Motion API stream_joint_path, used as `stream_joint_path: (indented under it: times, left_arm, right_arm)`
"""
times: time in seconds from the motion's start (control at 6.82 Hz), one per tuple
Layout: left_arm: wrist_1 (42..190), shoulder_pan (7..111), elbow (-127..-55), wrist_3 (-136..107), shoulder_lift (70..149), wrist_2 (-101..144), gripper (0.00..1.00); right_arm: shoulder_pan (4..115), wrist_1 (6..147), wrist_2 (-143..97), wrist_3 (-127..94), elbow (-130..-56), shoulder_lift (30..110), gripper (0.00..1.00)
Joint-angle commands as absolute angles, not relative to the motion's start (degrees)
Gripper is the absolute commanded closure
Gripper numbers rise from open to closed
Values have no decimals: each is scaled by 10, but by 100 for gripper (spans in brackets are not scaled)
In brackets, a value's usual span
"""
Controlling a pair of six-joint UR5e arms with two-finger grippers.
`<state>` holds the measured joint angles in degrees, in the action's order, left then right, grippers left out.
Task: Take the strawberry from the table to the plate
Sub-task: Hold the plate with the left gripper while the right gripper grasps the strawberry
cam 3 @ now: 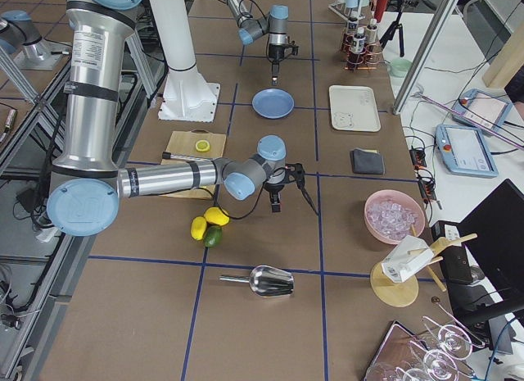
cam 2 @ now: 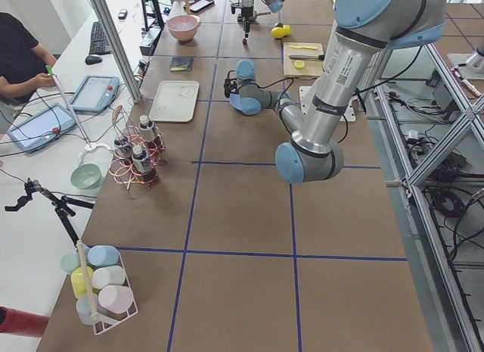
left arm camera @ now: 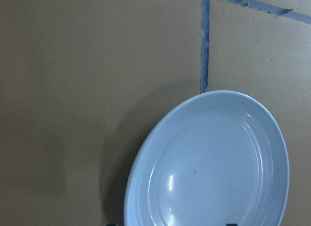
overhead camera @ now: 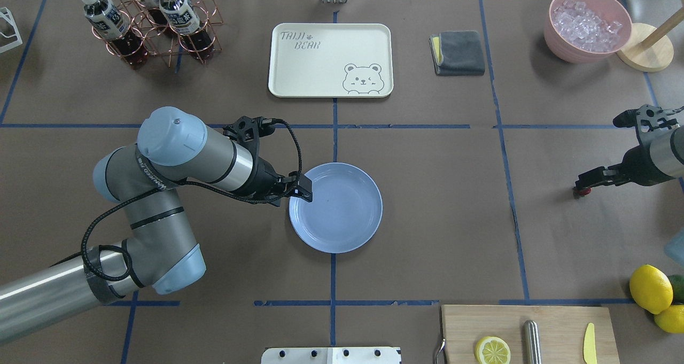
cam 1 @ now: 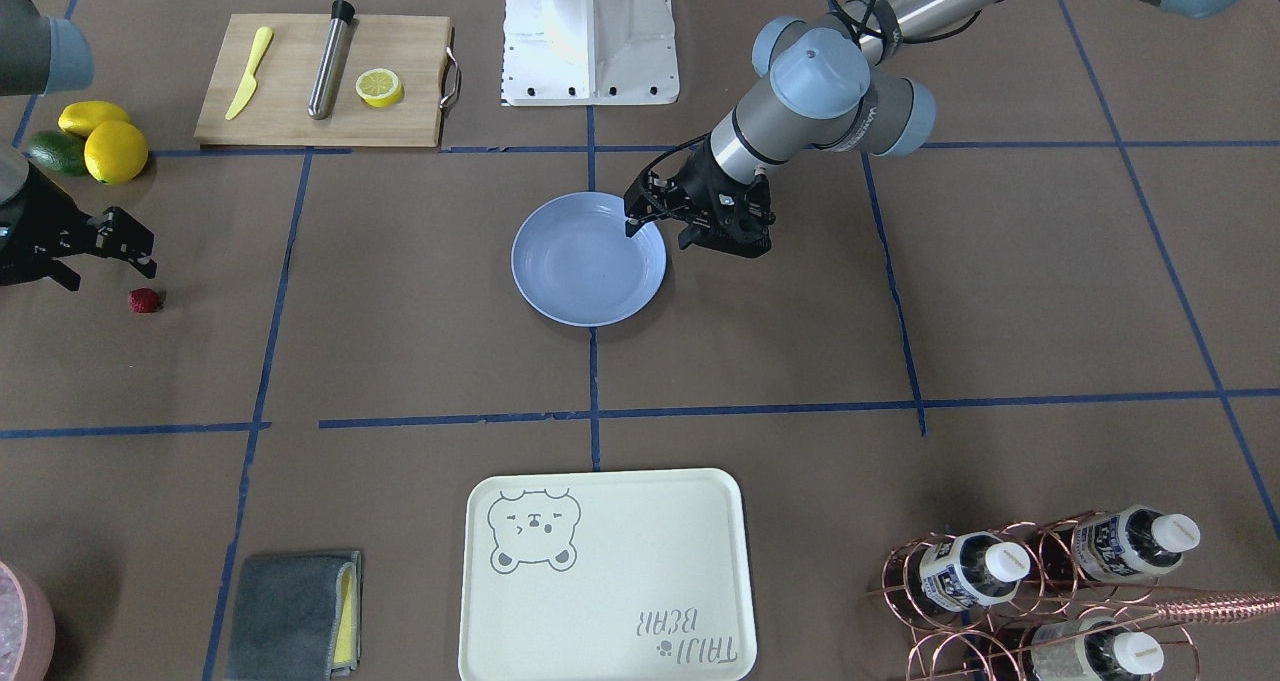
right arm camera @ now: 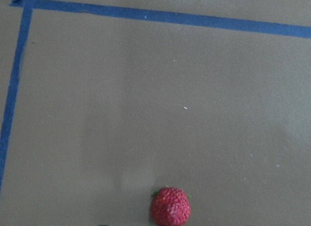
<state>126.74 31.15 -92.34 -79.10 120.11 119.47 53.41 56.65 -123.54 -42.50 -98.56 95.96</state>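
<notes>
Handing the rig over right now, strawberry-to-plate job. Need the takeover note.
Left gripper: open, empty, over the near rim of the plate.
Right gripper: open, empty, close above the strawberry, not closed on it.
Strawberry: lying on the table, far out on the robot's right.
Plate: mid-table, empty.
Done: the approach only; no grasp yet.
Left: grasp the strawberry, carry it over, release it on the plate.

The cream tray, well beyond the left end effector and away from the robot, bears "TAIJI BEAR" near a bear drawing. Labels on the bottles are too small to read
</notes>
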Motion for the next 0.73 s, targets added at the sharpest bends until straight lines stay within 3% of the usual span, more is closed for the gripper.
stream_joint_path:
  times: [0.0,0.59]
  left_arm:
    - [1267,312,-925,-791,1201,1194,20]
    - [1267,311,-925,-803,1198,1194,20]
  right_arm:
    - [527,566,-1235,-453,-965,946,6]
    - [511,566,-1233,-468,-955,941,11]
